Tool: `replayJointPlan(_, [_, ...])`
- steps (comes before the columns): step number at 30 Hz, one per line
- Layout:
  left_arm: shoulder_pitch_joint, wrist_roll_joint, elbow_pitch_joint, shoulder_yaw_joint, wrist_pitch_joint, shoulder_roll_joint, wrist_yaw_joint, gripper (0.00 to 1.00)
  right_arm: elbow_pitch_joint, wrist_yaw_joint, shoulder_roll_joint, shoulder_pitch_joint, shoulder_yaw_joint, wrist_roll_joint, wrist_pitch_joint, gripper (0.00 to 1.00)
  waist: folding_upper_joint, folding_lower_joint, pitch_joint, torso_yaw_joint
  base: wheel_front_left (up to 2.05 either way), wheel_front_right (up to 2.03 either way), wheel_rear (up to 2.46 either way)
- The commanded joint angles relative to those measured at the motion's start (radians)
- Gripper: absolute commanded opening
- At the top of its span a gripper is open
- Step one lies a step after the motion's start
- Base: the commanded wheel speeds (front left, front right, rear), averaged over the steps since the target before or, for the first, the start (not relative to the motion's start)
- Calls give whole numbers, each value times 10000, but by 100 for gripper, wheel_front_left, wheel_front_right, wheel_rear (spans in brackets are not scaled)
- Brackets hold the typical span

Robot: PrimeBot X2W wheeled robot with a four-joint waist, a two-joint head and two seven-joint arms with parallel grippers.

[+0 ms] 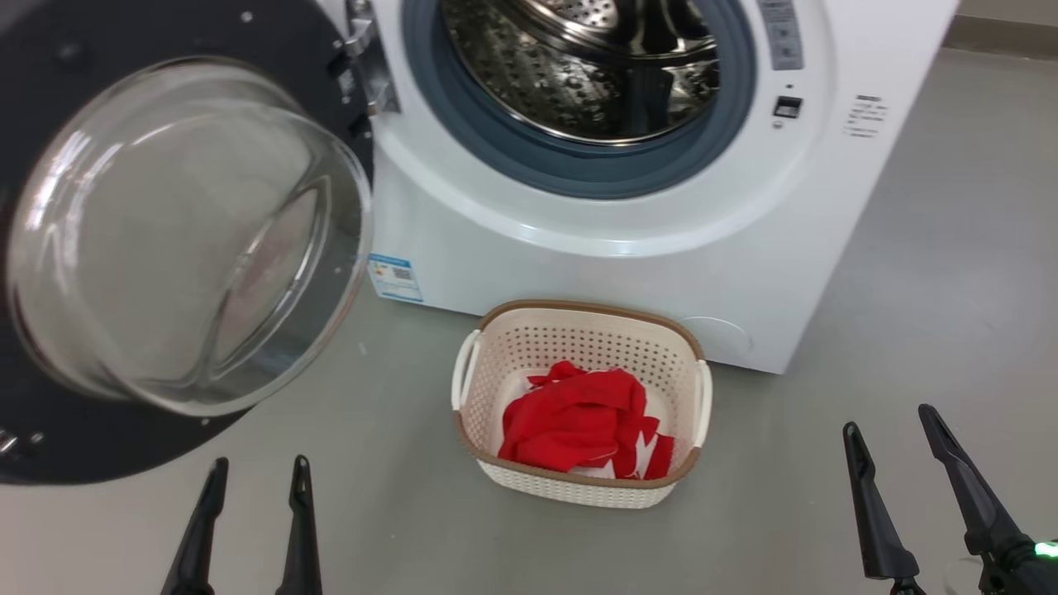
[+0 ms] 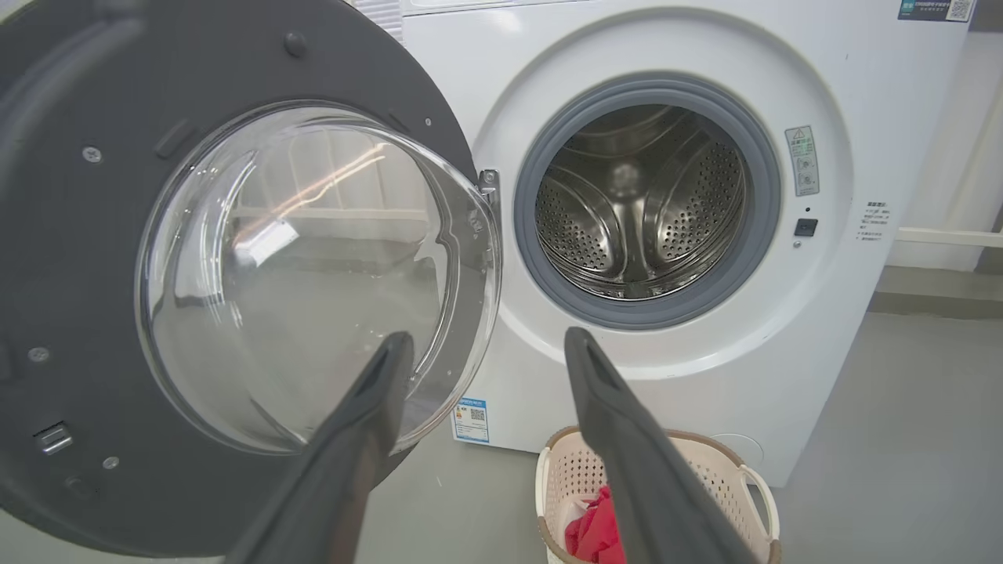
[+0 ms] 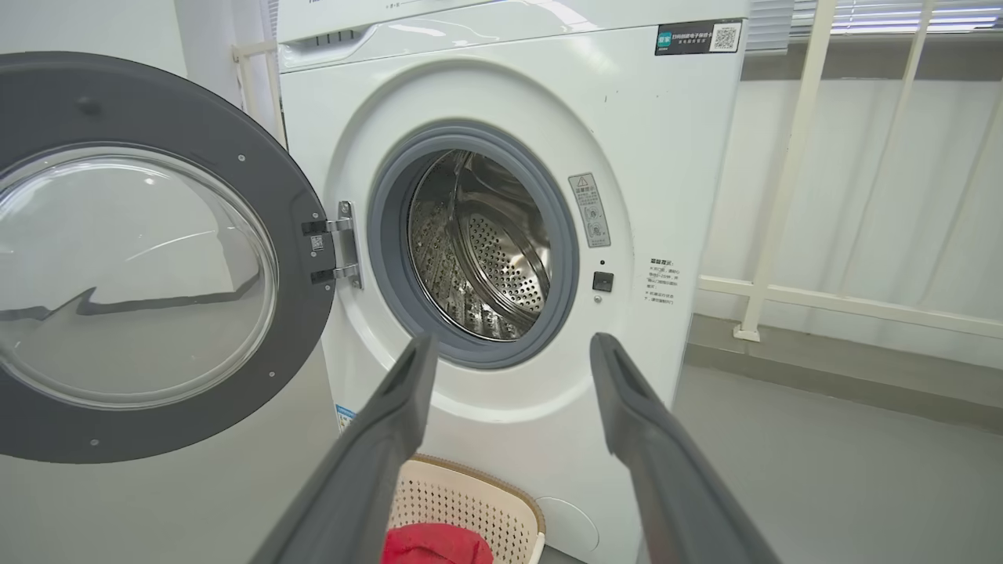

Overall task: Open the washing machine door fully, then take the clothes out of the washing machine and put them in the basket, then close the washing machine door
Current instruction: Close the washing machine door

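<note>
The white washing machine (image 1: 645, 256) stands ahead, its steel drum (image 2: 639, 211) bare inside. Its door (image 1: 178, 240), dark-rimmed with a bulging glass bowl, hangs swung wide open to the left on its hinge. On the floor before the machine sits the cream basket (image 1: 579, 487), and the red clothes (image 1: 579, 426) lie piled in it. My left gripper (image 1: 256, 467) is open and empty at the lower left, below the door. My right gripper (image 1: 891, 416) is open and empty at the lower right, to the right of the basket. The door (image 3: 141, 258) and drum (image 3: 478, 251) also appear in the right wrist view.
Grey floor (image 1: 934, 314) stretches to the right of the machine. A white railing (image 3: 791, 172) and a low ledge stand against the wall to the machine's right. A blue label (image 1: 395, 278) marks the machine's lower left corner.
</note>
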Motion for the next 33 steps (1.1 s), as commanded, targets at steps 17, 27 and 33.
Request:
replayJointPlan(17, [-491,-52,-401,683,-332,-69,400,100,-389,37,-183,-522,385,-111,124,100,0,0,277,1974,0,0,0])
replayJointPlan(27, [-436,-37,-463,671,-362,-169,579,100,-481,37,-183,-613,448,-220,246,100,0,0,502,2203,0,0,0])
replayJointPlan(33, [-498,-114,-492,691,-410,-243,572,0,-531,37,-183,-633,442,-264,324,100,0,0,585,2142,0,0,0])
